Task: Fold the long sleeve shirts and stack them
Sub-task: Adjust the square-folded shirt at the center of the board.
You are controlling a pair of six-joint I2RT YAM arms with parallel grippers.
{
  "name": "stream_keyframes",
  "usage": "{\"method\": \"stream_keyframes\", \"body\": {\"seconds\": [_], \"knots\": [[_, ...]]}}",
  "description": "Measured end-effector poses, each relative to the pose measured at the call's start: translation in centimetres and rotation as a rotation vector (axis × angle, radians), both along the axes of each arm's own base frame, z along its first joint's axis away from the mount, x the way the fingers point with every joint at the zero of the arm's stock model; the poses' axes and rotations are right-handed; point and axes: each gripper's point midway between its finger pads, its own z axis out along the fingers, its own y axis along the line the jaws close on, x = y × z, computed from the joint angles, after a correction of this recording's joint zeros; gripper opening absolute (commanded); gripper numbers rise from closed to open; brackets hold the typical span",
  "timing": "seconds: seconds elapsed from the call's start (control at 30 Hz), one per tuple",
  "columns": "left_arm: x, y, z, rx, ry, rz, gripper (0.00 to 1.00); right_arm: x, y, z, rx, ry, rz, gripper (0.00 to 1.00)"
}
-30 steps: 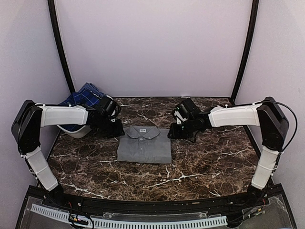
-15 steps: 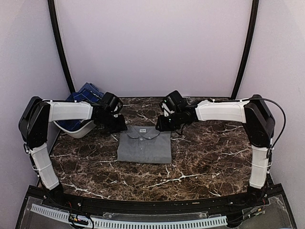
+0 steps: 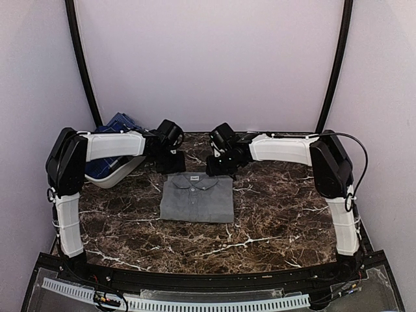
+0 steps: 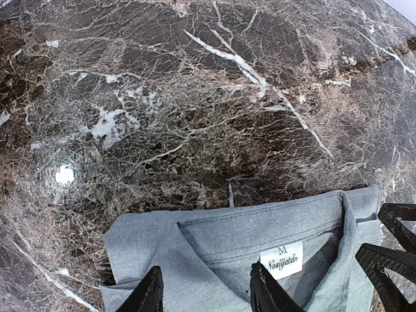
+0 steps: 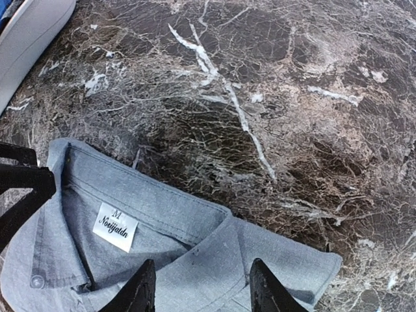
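Note:
The mid-grey shirt [image 3: 197,197] lies folded on the marble table, collar toward the far side. Its collar and white size label show in the left wrist view [image 4: 281,260] and the right wrist view [image 5: 117,226]. My left gripper [image 3: 171,164] is open and empty above the collar's left end [image 4: 208,294]. My right gripper [image 3: 218,169] is open and empty above the collar's right end [image 5: 201,289]. The two grippers face each other across the collar. The dark blue plaid shirt [image 3: 116,127] lies bunched in the white basket at the far left.
The white oval basket [image 3: 112,177] stands at the table's far left edge, and its rim shows in the right wrist view [image 5: 32,32]. Purple walls enclose the back and sides. The left gripper's fingers [image 5: 19,188] show in the right wrist view.
Both arms have swung inward and toward the far side, from beside the shirt's shoulders to the collar. Both grippers stayed open. The grey shirt has not moved.

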Motion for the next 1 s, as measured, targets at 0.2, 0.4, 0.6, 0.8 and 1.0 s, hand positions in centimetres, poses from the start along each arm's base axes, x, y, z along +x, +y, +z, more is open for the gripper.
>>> {"method": "stream_keyframes", "body": {"seconds": [0.2,0.4,0.6,0.8,1.0], "knots": [[-0.3,-0.3,-2.3,0.056,0.046,-0.017,0.37,0.2,-0.1,-1.5,-0.052,0.007,-0.008,0.47],[-0.1,-0.7,-2.7,0.069,0.051,-0.030,0.18,0.7,0.4,-2.5,-0.072,0.012,-0.006,0.40],[-0.1,-1.3,-2.3,0.068,0.043,-0.041,0.00,0.4,0.6,-2.7,-0.083,0.019,0.003,0.11],[0.1,-1.8,-1.3,0.065,0.031,-0.052,0.00,0.3,0.7,-2.6,-0.085,0.016,0.006,0.00],[0.2,-2.5,-0.4,0.063,0.014,-0.059,0.00,0.6,0.4,-2.2,-0.098,0.000,-0.009,0.00]]}}
